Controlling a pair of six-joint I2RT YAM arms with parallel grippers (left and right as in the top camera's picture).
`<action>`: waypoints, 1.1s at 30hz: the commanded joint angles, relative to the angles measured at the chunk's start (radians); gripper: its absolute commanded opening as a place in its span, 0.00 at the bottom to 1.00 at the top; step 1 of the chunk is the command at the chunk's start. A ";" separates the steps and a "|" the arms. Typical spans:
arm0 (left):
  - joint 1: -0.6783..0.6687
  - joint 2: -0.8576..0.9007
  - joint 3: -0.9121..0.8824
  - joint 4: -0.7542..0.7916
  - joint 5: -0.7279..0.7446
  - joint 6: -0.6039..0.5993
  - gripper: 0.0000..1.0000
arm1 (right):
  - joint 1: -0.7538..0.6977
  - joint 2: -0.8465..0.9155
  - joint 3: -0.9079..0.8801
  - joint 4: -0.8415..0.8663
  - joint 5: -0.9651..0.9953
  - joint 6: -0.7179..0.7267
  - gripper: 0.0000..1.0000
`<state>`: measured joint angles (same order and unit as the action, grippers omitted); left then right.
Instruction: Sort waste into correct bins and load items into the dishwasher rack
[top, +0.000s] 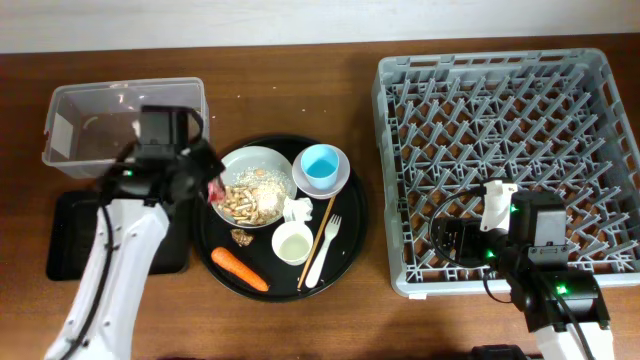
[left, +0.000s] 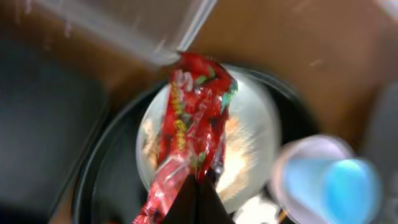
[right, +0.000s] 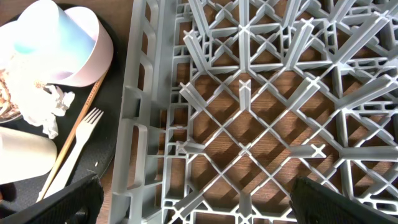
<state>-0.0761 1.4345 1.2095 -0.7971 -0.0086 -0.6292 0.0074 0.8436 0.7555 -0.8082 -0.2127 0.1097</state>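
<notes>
**One red wrapper held up between plate and tub**

The red wrapper (left: 193, 118) is gripped at one end by the left claw (left: 194, 200), its jaws pinched narrow on the foil. The crinkled length is thereby kept off the rice scraps (top: 250, 200) on the grey plate (top: 255, 153). The wrapper is held over the plate's left edge, near a corner of the clear tub (top: 125, 88). The shallow black tray (top: 70, 240) lies just beside that tub.

Which bin is intended cannot be told. A short carry leftward is judged to be called for, with the tub's rim to be cleared on the way.

The carrot (top: 240, 268) and the tissue (top: 297, 209) are seen on the round tray (top: 345, 265) among the blue cup (top: 322, 165), cream cup (top: 292, 243), fork (top: 325, 250) and chopsticks (top: 322, 232).

The right claw (right: 199, 208) is spread wide and empty over the front left part of the dishwasher rack (top: 390, 180), where nothing has been loaded. A narrow strip of bare desk (top: 300, 90) is left between the round tray and the rack wall, while wider room lies behind the tray.
</notes>
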 joint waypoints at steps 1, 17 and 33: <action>0.043 -0.018 0.052 0.193 -0.031 0.185 0.00 | 0.005 0.000 0.017 0.003 -0.013 0.011 0.99; 0.111 0.088 0.066 0.079 0.204 0.247 0.50 | 0.005 0.000 0.017 -0.004 -0.013 0.011 0.99; -0.307 0.091 -0.236 -0.063 0.171 0.249 0.16 | 0.005 0.000 0.017 -0.023 -0.013 0.011 0.99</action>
<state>-0.3798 1.5276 0.9936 -0.8726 0.1493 -0.3779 0.0074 0.8463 0.7567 -0.8314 -0.2127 0.1104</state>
